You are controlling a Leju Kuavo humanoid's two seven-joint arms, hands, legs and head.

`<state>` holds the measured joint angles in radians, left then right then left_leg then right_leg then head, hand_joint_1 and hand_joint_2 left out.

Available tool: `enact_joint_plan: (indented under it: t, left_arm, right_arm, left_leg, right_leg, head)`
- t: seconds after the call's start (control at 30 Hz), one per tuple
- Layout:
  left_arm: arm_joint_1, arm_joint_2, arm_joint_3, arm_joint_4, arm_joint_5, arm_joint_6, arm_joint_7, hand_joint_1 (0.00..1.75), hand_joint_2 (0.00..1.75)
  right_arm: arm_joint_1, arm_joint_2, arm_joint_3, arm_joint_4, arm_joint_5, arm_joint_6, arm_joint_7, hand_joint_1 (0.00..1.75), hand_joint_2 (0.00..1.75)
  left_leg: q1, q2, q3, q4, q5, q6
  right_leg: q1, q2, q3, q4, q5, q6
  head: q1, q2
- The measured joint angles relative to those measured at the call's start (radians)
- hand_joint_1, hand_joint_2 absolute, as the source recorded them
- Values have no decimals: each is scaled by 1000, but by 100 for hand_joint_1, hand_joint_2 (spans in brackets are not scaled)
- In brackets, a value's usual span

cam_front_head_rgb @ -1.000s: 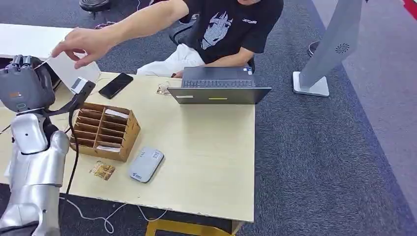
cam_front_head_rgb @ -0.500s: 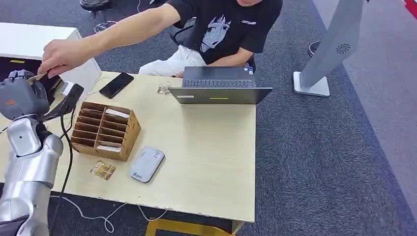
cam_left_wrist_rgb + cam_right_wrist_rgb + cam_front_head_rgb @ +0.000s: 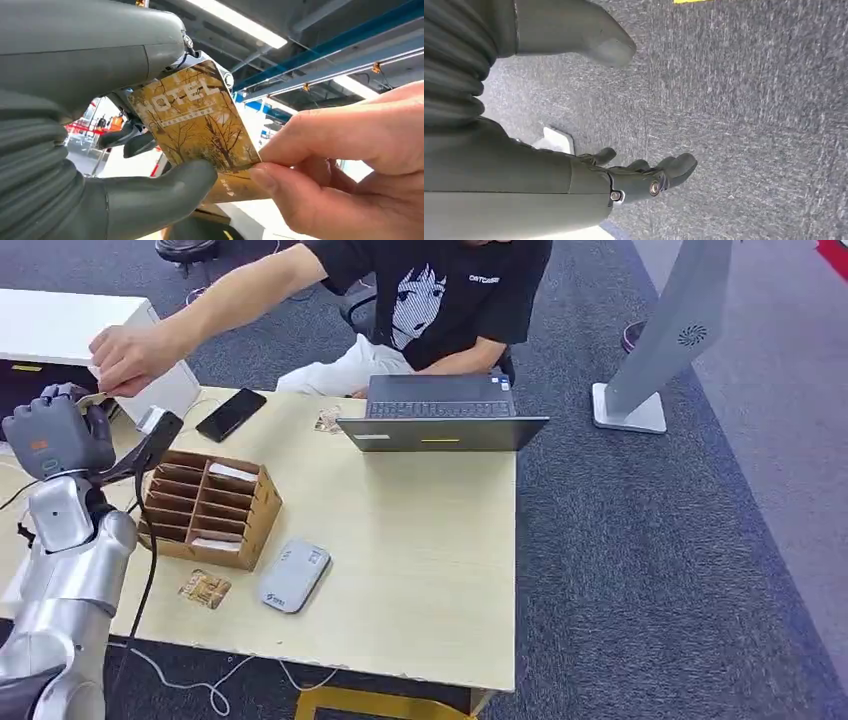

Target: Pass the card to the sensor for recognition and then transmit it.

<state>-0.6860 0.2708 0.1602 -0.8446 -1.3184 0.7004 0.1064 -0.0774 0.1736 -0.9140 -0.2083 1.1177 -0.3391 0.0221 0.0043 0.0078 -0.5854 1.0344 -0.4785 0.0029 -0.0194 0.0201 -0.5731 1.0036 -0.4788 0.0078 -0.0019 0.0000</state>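
A: The person's hand (image 3: 350,165) has come down since a second ago and is now pinching the card (image 3: 200,125).

B: The left hand (image 3: 55,435) is gripping it too, at nine o'clock of the table (image 3: 420,570); the right hand (image 3: 624,175) is hanging spread, holding nothing

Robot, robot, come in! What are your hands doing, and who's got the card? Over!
Left hand holds the card. Person's hand pinches its other end. Right hand open, holds nothing, over carpet. Nothing in the way.
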Motion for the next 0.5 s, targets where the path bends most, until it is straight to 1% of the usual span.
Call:
enact_joint_plan:
  t: [0.33,0.5]
  left_arm:
    - [0,0,0,7,8,0,0,175,175]
    - [-10,0,0,7,27,0,-15,175,175]
  right_arm:
    - [3,-5,0,0,10,-2,3,0,175]
    - [3,-5,0,0,10,-2,3,0,175]
  left_leg:
    - [0,1,0,0,-1,0]
    - [0,3,0,0,-2,0]
  right_leg:
    - [0,2,-1,0,0,0]
    - [0,3,-2,0,0,0]
  head:
    - [0,0]
    - [0,0]
